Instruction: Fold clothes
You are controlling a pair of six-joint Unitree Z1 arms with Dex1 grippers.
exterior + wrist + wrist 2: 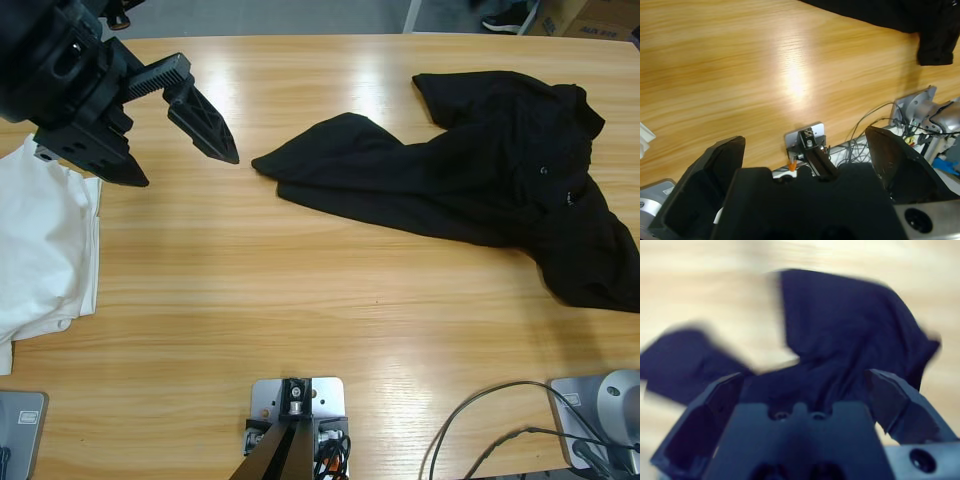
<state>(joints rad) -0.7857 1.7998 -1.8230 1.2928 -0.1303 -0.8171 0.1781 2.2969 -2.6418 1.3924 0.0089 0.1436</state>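
Note:
A black polo (480, 185) lies crumpled on the right half of the wooden table (300, 300), with small buttons showing near its collar. White clothes (40, 250) lie in a pile at the left edge. My left gripper (188, 170) hangs open over bare wood at the upper left, between the white pile and the polo's nearest tip, holding nothing. In the left wrist view my left gripper (805, 137) looks across the bare table, with the black polo (935, 35) at the top right. My right gripper (805, 377) is open above the black polo (850, 325); it does not show in the high view.
Cables (480, 430) trail along the table's front right edge. A corner of the white clothes (644, 137) shows at the left edge of the left wrist view. Bare wood stretches across the middle and front of the table.

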